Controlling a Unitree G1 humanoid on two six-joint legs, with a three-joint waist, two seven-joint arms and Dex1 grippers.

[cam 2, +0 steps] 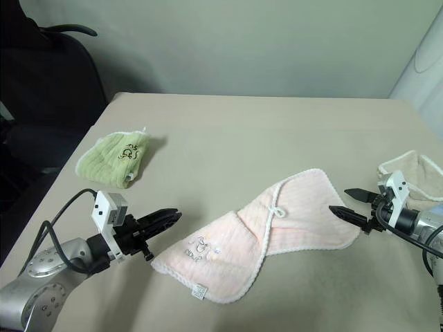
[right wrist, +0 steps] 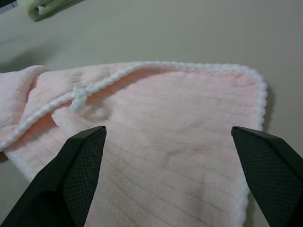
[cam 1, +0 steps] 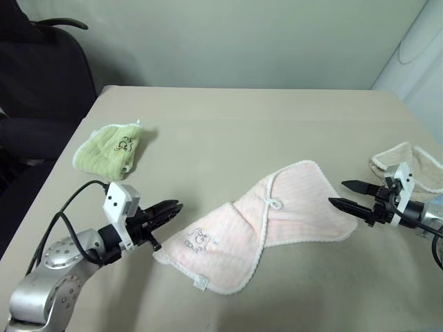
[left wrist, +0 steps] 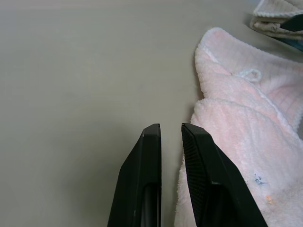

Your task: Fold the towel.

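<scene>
Pink towel [cam 1: 263, 232] is lying near the middle of the table [cam 1: 228, 131], toward the near edge, partly folded: its left part is lapping over the right part along a diagonal white-trimmed edge. A small white loop [cam 1: 275, 204] is sitting on that edge. An embroidered motif [cam 1: 199, 239] is showing on the left part, and a white tag [cam 1: 201, 282] is sticking out at the near hem.

Left gripper [cam 1: 173, 209] is hovering just beside the towel's left corner, fingers [left wrist: 147, 179] nearly pressed together with only a thin gap, pinching nothing.

Right gripper [cam 1: 343, 194] is hanging at the towel's right edge, jaws spread wide, nothing between them; in the wrist view the pink cloth is lying past the fingers [right wrist: 80, 165].

Green towel [cam 1: 111, 149] is resting bunched at the far left. Beige towel [cam 1: 408, 166] is sitting at the right edge, behind the right gripper. A dark chair [cam 1: 41, 76] is standing beyond the table's left corner.
</scene>
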